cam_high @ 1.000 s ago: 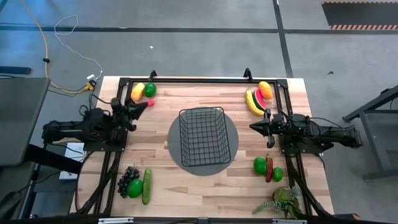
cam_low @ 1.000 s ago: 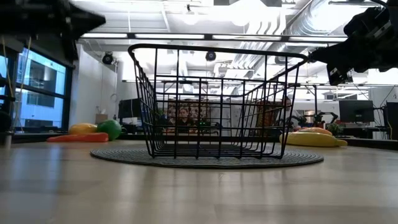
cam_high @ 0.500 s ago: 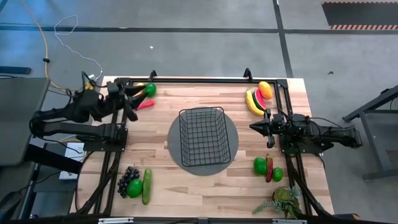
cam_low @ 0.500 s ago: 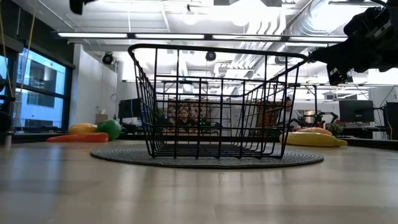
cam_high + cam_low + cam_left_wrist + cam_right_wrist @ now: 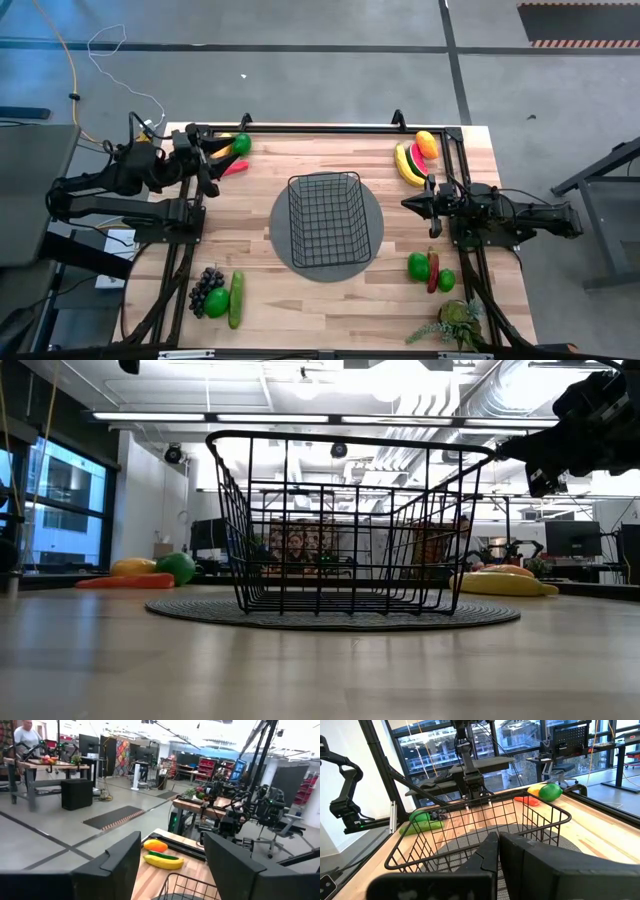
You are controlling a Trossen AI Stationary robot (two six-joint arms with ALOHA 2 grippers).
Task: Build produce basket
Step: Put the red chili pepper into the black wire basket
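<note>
The black wire basket [image 5: 325, 220] stands on a round dark mat [image 5: 283, 238] at the table's middle. Produce lies in groups at the corners: a yellow fruit, a green one and a red chili [image 5: 232, 168] far left; banana, watermelon slice and orange [image 5: 415, 158] far right; grapes, green fruit and cucumber [image 5: 222, 295] near left; green fruits with a chili [image 5: 430, 270] near right. My left gripper [image 5: 210, 167] [image 5: 172, 845] hangs raised and open beside the far-left group, holding nothing. My right gripper [image 5: 408, 203] [image 5: 497, 845] is shut and empty, pointing at the basket's right side.
A leafy green plant [image 5: 455, 325] lies at the near right corner. Black frame rails [image 5: 320, 128] run along the table's far edge and down both sides. Bare wood shows between the basket and the near edge.
My left gripper has risen well above the table and drawn back a little toward the far left corner, rolling somewhat, and its fingers have opened. In the low view it has gone up out of the picture. The right arm has kept still.
</note>
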